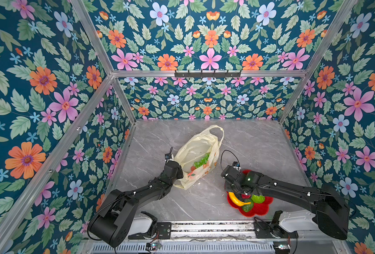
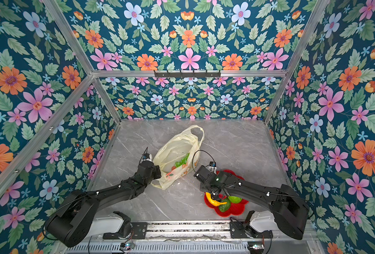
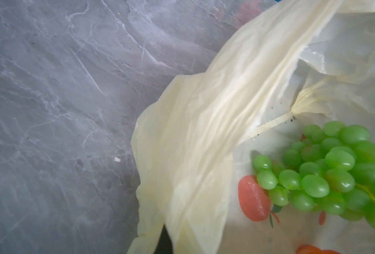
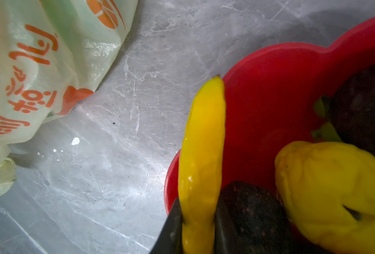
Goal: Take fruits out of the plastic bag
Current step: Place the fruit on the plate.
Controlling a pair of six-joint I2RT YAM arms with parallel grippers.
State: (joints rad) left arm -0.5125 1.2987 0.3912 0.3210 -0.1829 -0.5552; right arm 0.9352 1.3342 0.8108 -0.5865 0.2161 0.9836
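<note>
Up close in the right wrist view, folks, the banana (image 4: 202, 143) stands near the middle of the frame, bright yellow, its lower end pinched between the dark fingers (image 4: 171, 233) of the right claw (image 4: 196, 222). That claw is clenched on it at the edge of the red flower-shaped plate (image 4: 270, 88); whether the banana rests on the plate or hangs just above it, I cannot tell. Just beside it on the plate sit a lumpy yellow lemon (image 4: 331, 187) and a dark avocado (image 4: 369, 105). Both top views add a green apple (image 1: 258, 198) and a green avocado (image 1: 247, 207), partly under the right arm (image 1: 292, 187). Out from there runs the bare grey, marble-veined table (image 1: 259, 149), flecked with a few white crumbs (image 4: 75, 140). Then comes the plastic bag (image 1: 195, 149), pale yellow and crinkled, printed with orange slices and red characters. It lies near the middle of the table, one loop handle toward the back wall. At its near edge is the left claw (image 1: 179, 174), clenched, the film running right down to it in the left wrist view, so it grips the bag. The mouth gapes, and the green grape bunch (image 3: 327, 171) sits inside, touching a reddish patch (image 3: 252, 198): print or fruit, I cannot tell. All round stand walls (image 1: 210, 44) papered dark teal with pink, orange and pale-blue flowers. Aluminium frame bars (image 1: 138, 73) edge them, a black hook rack (image 1: 207, 73) sits on the back crossbar, and a metal rail (image 1: 204, 226) runs along the front.
</note>
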